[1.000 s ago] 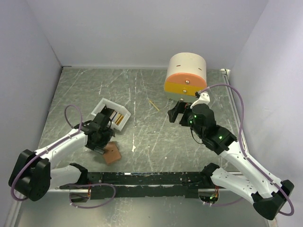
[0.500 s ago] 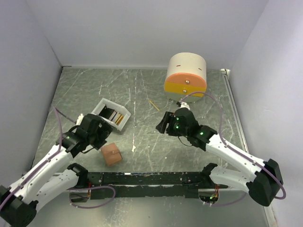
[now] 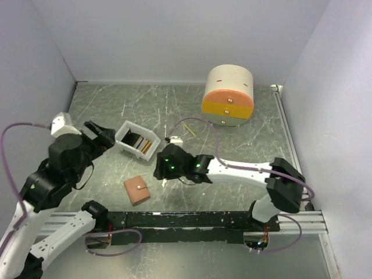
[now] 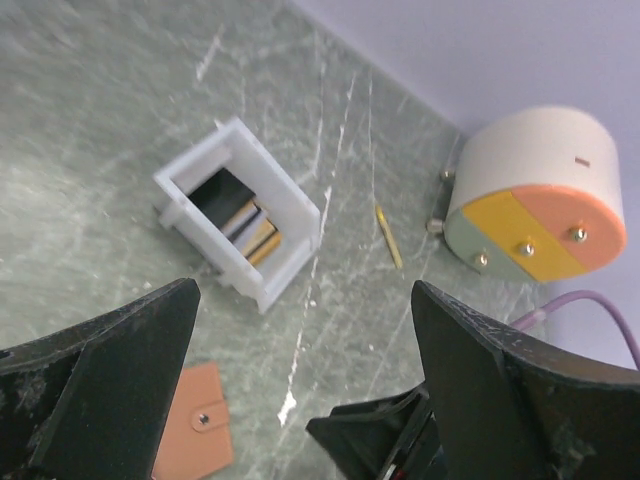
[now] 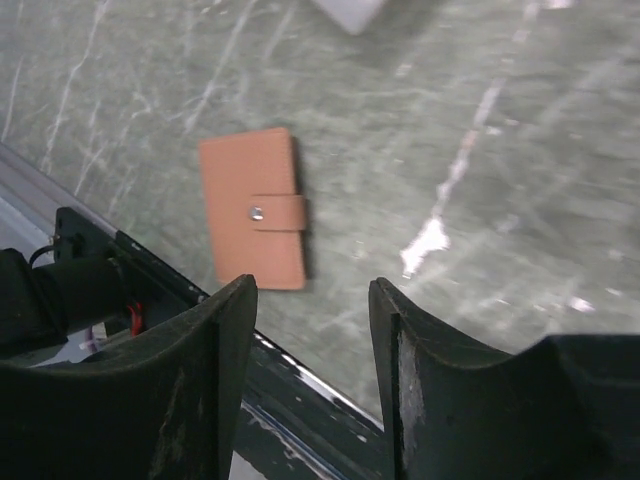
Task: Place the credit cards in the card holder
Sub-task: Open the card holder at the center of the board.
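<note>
Entry, current moment.

The card holder [image 3: 136,190] is being observed lying flat on the table [image 3: 192,110]. It is closed, with its snap tab fastened across the front edge. It is being touched by neither arm. It is lying near the black rail [image 3: 186,220] at the near edge of the table, apart from the white tray [image 3: 124,129].

The credit cards [image 4: 240,215] are being seen inside that tray, stacked on edge. A black face and gold-yellow edges are being made out; the exact count cannot be told.

The right gripper [image 5: 312,290] is being held out across the table, near the card holder's right side. Its jaws are being held apart and nothing is being gripped. In the right wrist view, the holder is being framed just beyond one finger [image 5: 200,350].

The left gripper [image 4: 303,290] is being held raised, left of the tray. Its jaws are being held wide apart and nothing is being carried between them.

A thin wooden stick [image 3: 188,129] is being noted on the table between the tray and the round drawer box [image 3: 228,96], which is being seen at the far right.
</note>
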`<control>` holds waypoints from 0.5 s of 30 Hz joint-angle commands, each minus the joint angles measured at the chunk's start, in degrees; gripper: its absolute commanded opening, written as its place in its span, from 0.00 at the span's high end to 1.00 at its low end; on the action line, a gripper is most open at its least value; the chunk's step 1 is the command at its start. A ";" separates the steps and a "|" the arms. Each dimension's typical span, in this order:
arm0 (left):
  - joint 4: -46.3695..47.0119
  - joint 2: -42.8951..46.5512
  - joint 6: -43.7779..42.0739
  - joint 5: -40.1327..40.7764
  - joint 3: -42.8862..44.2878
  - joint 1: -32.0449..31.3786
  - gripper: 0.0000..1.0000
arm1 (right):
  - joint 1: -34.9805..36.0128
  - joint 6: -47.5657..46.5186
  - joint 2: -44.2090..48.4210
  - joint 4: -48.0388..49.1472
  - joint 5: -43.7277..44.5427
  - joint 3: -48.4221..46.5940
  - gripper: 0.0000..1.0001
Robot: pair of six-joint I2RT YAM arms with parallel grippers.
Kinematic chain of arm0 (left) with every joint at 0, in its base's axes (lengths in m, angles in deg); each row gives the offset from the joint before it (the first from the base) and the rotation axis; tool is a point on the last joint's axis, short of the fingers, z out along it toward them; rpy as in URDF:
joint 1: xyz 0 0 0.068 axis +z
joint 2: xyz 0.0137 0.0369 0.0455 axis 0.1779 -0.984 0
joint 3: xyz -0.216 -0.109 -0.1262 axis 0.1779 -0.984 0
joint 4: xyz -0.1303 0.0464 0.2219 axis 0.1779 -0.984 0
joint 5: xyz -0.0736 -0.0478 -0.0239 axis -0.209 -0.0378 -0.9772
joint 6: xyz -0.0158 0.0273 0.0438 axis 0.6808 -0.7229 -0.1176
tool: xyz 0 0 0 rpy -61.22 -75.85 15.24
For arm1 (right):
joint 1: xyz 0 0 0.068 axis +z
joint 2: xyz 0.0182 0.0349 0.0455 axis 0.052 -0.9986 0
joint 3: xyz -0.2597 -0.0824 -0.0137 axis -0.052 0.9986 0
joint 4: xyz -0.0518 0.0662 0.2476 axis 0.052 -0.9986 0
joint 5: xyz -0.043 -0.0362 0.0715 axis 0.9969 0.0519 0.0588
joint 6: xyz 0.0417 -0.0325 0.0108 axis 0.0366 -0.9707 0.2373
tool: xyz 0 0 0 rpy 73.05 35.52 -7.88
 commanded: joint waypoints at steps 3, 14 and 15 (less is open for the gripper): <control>-3.77 9.06 -6.47 11.02 2.63 -0.28 0.00 | 6.32 -1.66 -11.42 0.20 2.92 -10.67 0.53; -3.99 17.22 -7.90 15.62 2.35 -0.24 0.00 | 10.71 -6.50 -28.32 -9.03 3.74 -26.69 0.59; -4.32 17.09 -7.89 15.54 2.51 -0.26 0.00 | 10.72 -6.75 -29.37 -9.36 3.42 -27.41 0.59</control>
